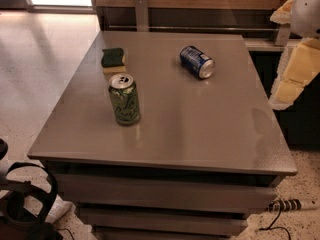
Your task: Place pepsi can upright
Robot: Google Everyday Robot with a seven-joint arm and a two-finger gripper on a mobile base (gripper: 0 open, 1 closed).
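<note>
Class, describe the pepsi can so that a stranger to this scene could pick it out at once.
Find the grey table. On its far half, right of the green sponge, lies the pepsi can. Unlike the upright green can nearer the front, it is dark blue and on its side. The claw is off the table's right edge.

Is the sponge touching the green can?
Apart. The camera view shows bare table between the sponge and green can. The gripper hangs at the right edge.
</note>
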